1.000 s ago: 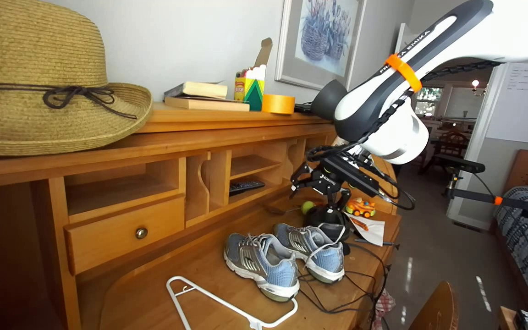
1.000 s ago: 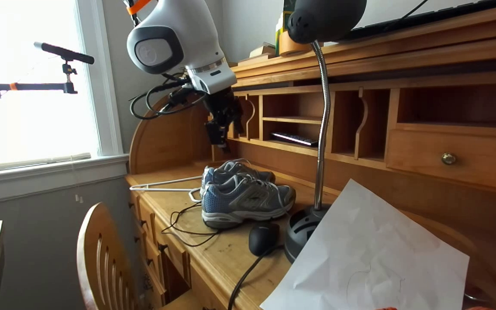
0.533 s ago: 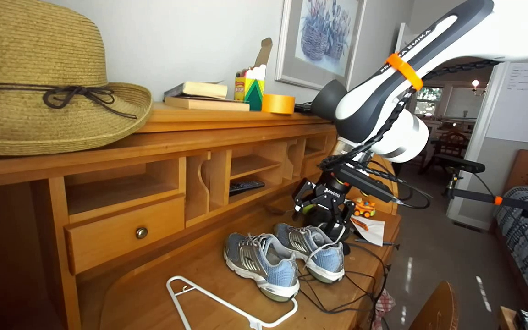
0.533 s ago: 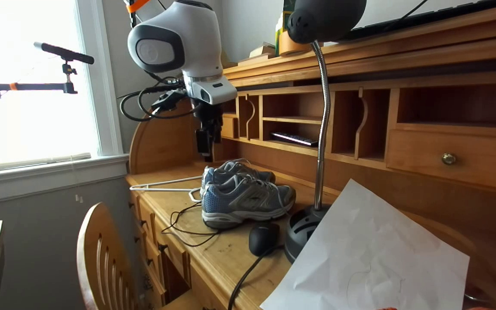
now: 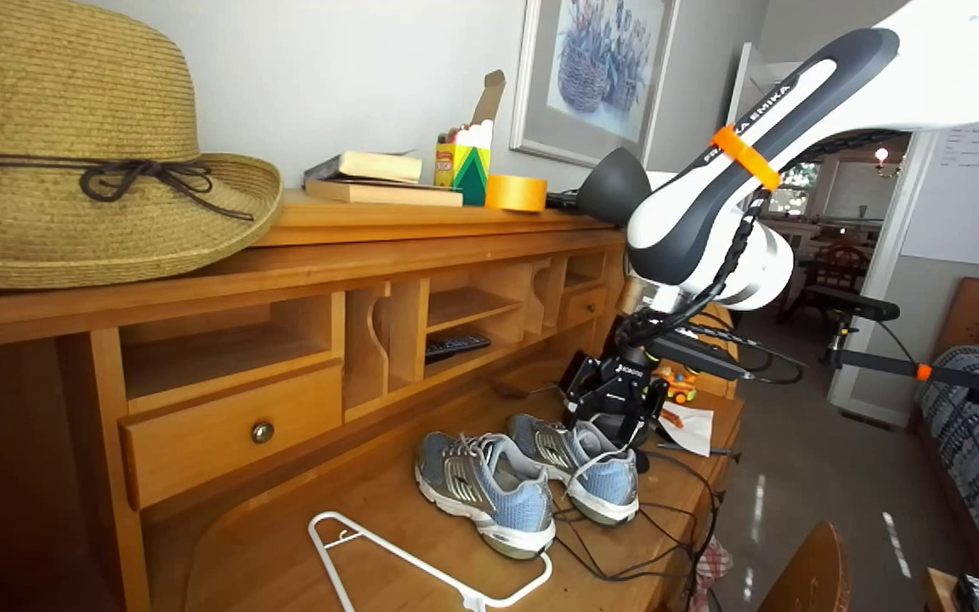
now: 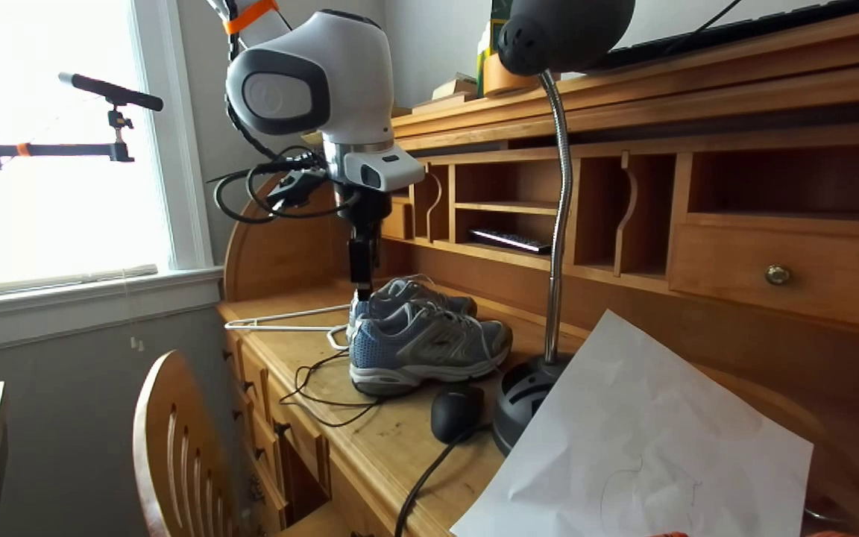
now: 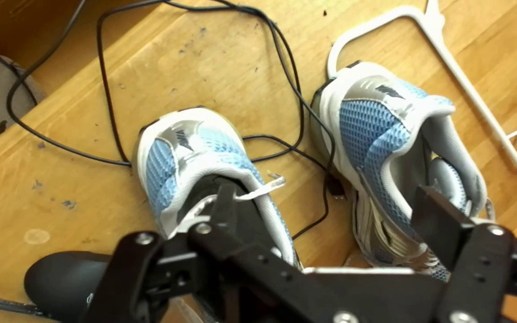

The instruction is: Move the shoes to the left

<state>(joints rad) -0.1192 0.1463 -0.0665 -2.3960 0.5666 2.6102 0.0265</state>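
Note:
The shoes are a grey and light-blue pair side by side on the desk. The shoe beside the mouse and the shoe beside the hanger show in both exterior views. In the wrist view the mouse-side shoe is left and the hanger-side shoe is right, heels toward the top. My gripper is open and empty, pointing down over the pair. One finger overlaps the mouse-side shoe's opening, the other the hanger-side shoe. In an exterior view the gripper is at the heels; contact cannot be told.
A white hanger lies next to one shoe. A black mouse and lamp stand near the other. A thin black cable loops around the heels. Desk compartments rise behind; a paper sheet is near the lamp.
My gripper has swung from a tilted pose to pointing more steeply down and has come lower, toward the shoes. The shoes, hanger and mouse have not moved.

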